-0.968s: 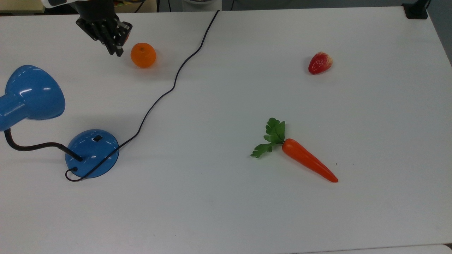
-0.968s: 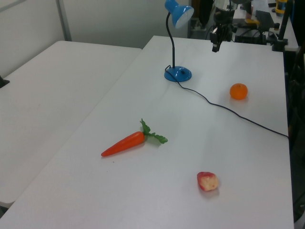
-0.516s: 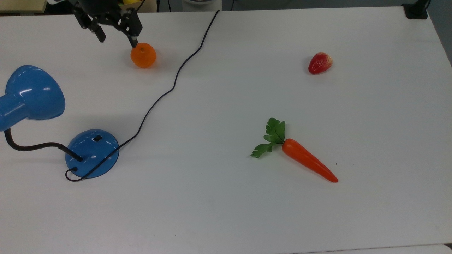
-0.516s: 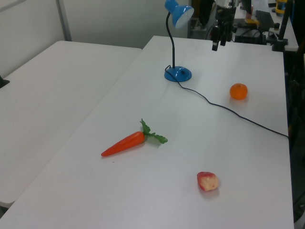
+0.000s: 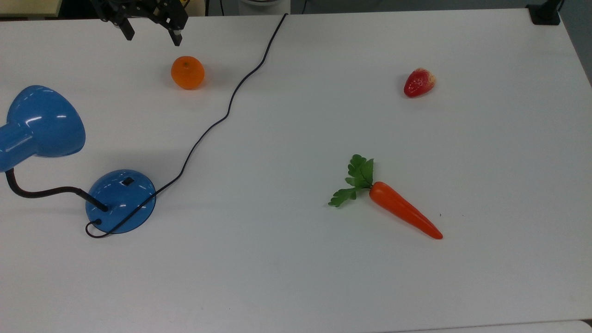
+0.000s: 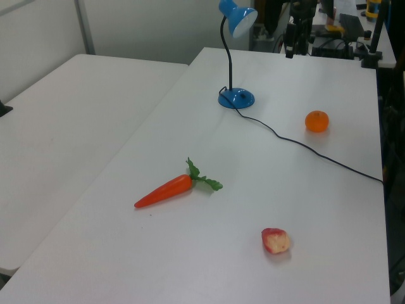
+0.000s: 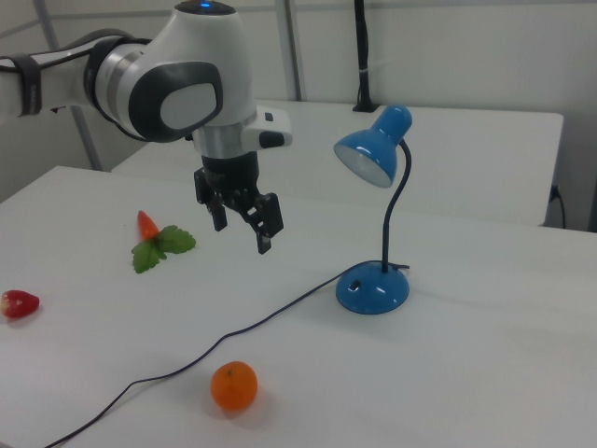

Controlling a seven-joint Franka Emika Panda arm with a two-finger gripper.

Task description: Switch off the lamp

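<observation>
Top view has the gripper [image 5: 151, 33] up at the far edge of the surface [image 5: 323, 277], jaws spread and holding nothing. A second ago it sat lower, beside the orange [image 5: 187, 72]; now it has pulled up and away. The lamp [image 5: 121, 200] stands well apart at the top view's left, already dark, so the press is probably done.

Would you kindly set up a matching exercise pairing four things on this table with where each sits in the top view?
Things:
1. lamp
2. orange
3. strawberry
4. carrot

Places in the top view:
A. upper right
B. lower left, cord attached
C. right of centre, leaves pointing to the top view's left
D. upper left, just below the open tool

Pairs: 1-B, 2-D, 3-A, 4-C
</observation>
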